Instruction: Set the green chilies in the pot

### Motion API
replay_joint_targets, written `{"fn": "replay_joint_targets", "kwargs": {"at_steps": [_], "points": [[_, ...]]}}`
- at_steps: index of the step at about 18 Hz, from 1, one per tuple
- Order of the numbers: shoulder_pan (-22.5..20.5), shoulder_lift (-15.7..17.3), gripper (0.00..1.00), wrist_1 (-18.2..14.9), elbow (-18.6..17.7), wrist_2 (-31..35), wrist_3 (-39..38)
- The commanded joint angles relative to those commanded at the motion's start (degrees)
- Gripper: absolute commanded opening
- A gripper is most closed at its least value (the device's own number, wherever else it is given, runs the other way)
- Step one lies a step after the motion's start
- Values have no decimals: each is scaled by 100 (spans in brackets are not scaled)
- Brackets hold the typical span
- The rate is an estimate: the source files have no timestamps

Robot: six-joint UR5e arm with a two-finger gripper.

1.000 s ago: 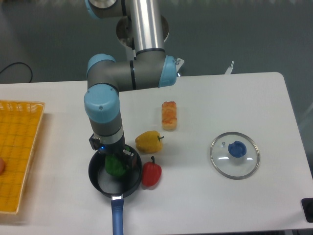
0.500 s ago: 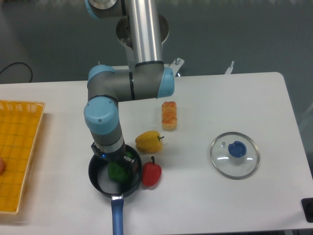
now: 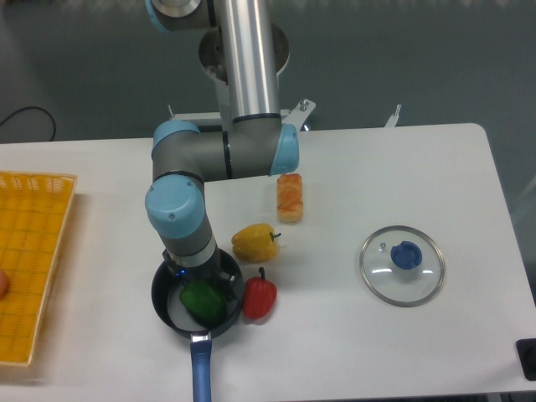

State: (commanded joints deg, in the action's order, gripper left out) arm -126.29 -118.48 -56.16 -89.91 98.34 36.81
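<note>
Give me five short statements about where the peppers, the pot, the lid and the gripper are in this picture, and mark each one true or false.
1. The green chilies lie inside the pot. True.
2. The glass lid sits on the pot. False: it lies flat on the table, far to the right of the pot.
3. The red pepper is beside the pot's rim, outside it. True.
4. The yellow pepper is in the orange basket. False: it lies on the table just above the pot.
5. The gripper hangs over the lid. False: it is down at the pot, over the green chilies; its fingers are mostly hidden by the arm.
</note>
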Motion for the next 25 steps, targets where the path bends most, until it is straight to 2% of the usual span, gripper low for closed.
{"fn": "replay_joint_targets", "kwargs": {"at_steps": [3,7,9,12,17,22,25], "points": [[-176,210,100,-18,-35,-52,203],[-194,290,100,-44,-35,-87,212],[-360,334,100,-97,-44,-166,334],[-563,483,100,-185,-87,-386,1123],[-747,580,100,-185,-88,-377,1783],[-1230,580,100,-378,-88,-386,3672],[-1450,580,100,-378,-88,-386,3903]]}}
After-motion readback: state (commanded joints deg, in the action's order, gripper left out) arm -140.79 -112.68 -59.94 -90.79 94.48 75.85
